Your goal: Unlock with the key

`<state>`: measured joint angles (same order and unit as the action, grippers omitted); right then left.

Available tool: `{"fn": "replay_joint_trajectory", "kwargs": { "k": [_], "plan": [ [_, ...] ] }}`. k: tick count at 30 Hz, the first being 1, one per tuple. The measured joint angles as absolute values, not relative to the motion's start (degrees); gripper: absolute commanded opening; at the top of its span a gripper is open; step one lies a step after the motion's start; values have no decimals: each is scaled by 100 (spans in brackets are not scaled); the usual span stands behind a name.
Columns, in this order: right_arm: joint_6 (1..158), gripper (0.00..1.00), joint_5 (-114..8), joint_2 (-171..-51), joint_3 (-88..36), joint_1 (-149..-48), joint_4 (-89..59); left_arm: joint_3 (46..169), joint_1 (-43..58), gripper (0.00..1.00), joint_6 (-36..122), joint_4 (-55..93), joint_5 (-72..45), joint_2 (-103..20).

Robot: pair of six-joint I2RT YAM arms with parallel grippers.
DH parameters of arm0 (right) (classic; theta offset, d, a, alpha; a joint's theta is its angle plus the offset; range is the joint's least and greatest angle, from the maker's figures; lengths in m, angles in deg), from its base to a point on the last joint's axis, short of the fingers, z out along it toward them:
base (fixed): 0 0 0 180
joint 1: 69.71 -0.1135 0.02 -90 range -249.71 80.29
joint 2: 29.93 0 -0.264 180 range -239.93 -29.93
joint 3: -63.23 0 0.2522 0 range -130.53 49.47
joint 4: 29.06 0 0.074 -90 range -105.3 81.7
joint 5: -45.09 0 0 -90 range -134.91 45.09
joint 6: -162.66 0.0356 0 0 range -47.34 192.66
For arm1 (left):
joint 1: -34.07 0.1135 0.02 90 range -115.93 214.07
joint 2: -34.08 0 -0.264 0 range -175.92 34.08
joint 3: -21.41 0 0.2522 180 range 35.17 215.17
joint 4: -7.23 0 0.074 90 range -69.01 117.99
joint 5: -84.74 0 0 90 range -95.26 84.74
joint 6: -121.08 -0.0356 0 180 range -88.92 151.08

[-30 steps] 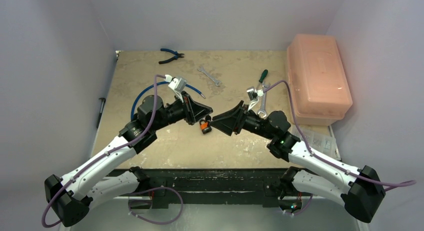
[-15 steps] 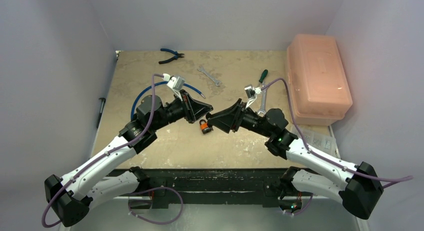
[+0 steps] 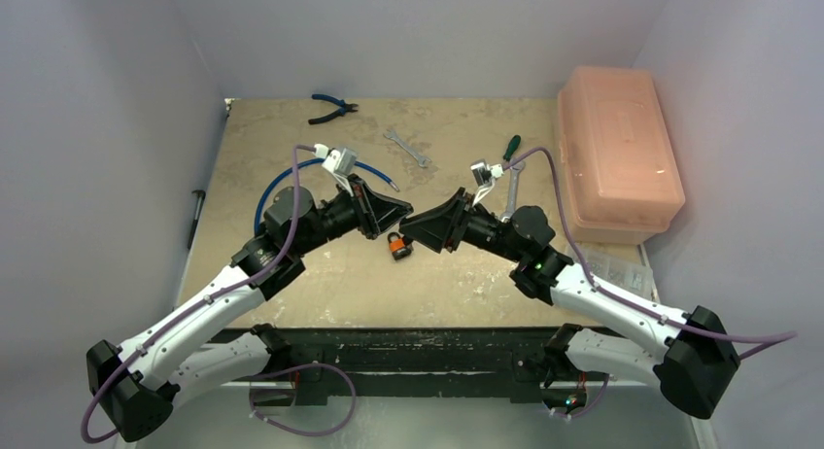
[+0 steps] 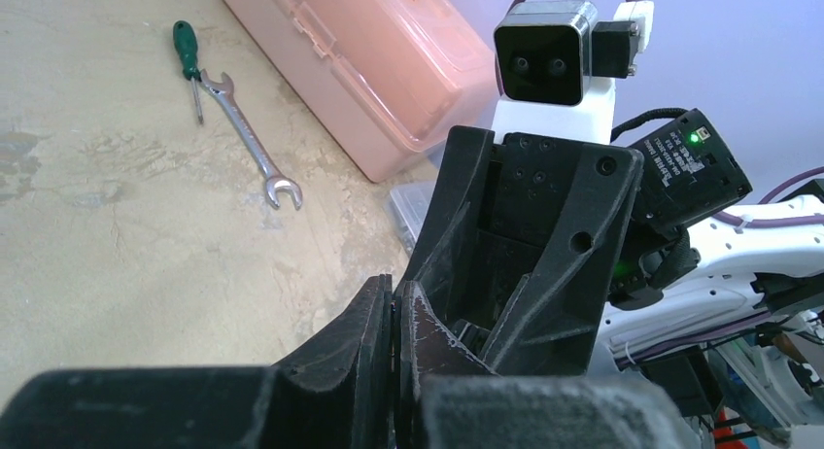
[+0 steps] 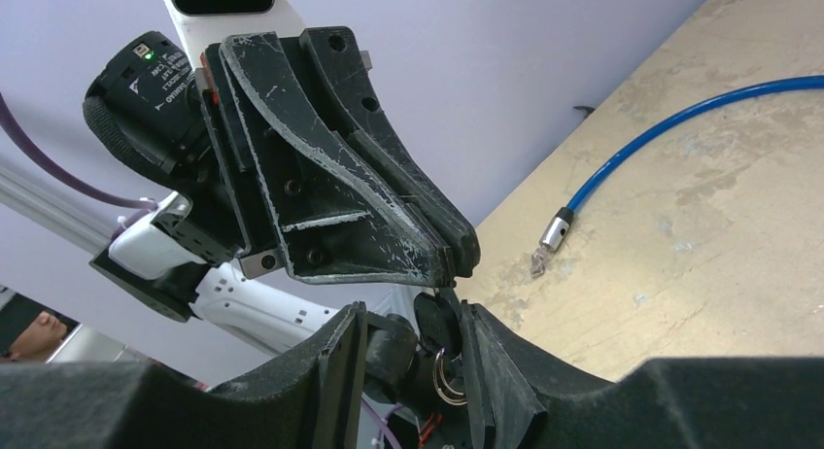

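Note:
The orange padlock (image 3: 396, 245) lies on the table just below where both grippers meet. My left gripper (image 3: 406, 219) is shut, its tips (image 4: 396, 303) pinching the thin top of the key. In the right wrist view the key's black head (image 5: 437, 325) with a metal ring hangs under the left gripper's tip (image 5: 457, 259). My right gripper (image 5: 408, 318) is open, its fingers either side of the key head, which sits close to the right-hand finger (image 5: 486, 371). In the top view the right gripper (image 3: 410, 231) points at the left one, tip to tip.
A pink plastic box (image 3: 617, 153) stands at the right edge. A green screwdriver (image 3: 508, 150) and a wrench (image 3: 510, 191) lie beside it, another wrench (image 3: 406, 147) mid-back, blue pliers (image 3: 333, 106) at the back, and a blue cable (image 3: 282, 177) behind the left arm.
My right arm has moved left and toward the back, bringing its fingers around the key held by the left gripper. The left gripper shifted only slightly. The padlock has barely moved.

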<state>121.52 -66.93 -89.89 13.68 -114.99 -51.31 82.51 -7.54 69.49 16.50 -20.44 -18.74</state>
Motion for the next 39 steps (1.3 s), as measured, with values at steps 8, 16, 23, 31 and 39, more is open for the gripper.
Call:
{"fn": "replay_joint_trajectory", "kwargs": {
  "k": [8,16,23,31,39],
  "plan": [
    [12253,46,-6691,-9000,1368,-11499,-5233,8229,-754,0,6958,1586,-1898,-1767],
    [12360,39,-6663,-9114,1368,-11499,-5314,8216,-754,0,7022,1538,-1841,-1695],
    [12412,34,-6665,-9181,1368,-11499,-5358,8211,-754,0,7059,1495,-1817,-1677],
    [12426,29,-6665,-9181,1368,-11499,-5386,8119,-754,0,7098,1460,-1797,-1677],
    [12456,29,-6669,-9181,1368,-11496,-5406,8119,-754,0,7105,1420,-1786,-1662]
  ]
}}
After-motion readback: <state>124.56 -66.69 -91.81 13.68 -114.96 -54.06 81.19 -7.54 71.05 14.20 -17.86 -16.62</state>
